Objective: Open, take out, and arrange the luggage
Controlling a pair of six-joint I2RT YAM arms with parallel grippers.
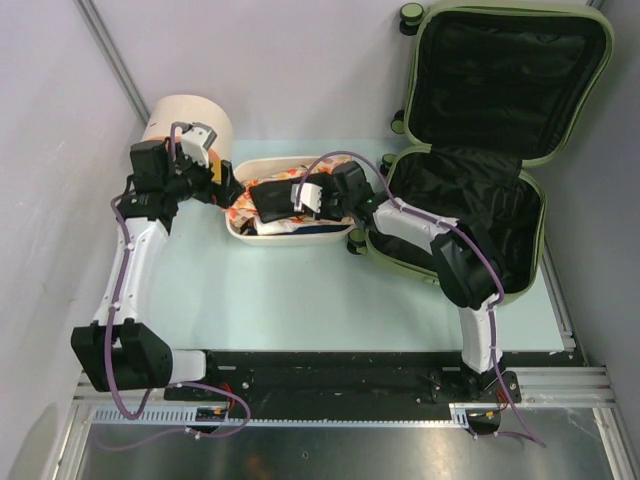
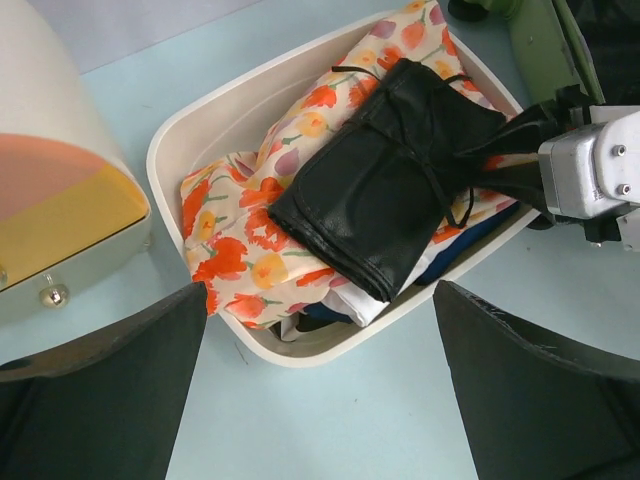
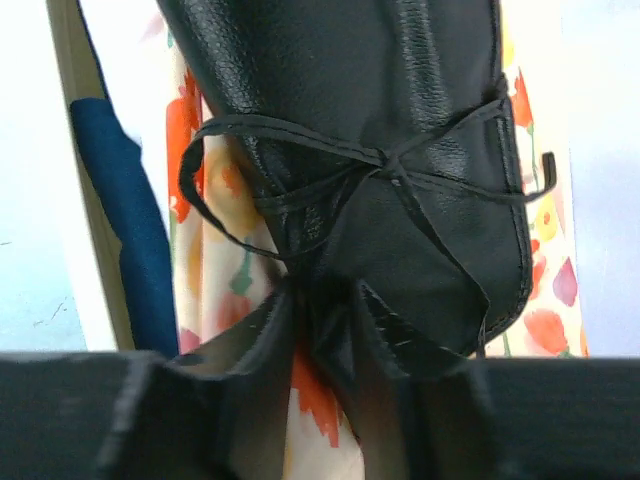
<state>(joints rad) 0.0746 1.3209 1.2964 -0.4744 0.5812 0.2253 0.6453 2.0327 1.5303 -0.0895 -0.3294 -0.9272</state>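
The green suitcase (image 1: 505,85) lies open at the far right of the desk (image 1: 300,290), partly hidden by an arm. The right tool (image 3: 320,310) is narrow around the end of the black pouch (image 2: 380,180) in the white tub (image 2: 200,130). I cannot tell if it grips. The left tool (image 2: 320,400) is wide open.

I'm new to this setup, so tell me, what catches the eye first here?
The olive-green luggage lies wide open at the far right, showing its black lining. In the middle, a white tub holds bright floral cloth with a black leather pouch on top, the right gripper at one end of it.
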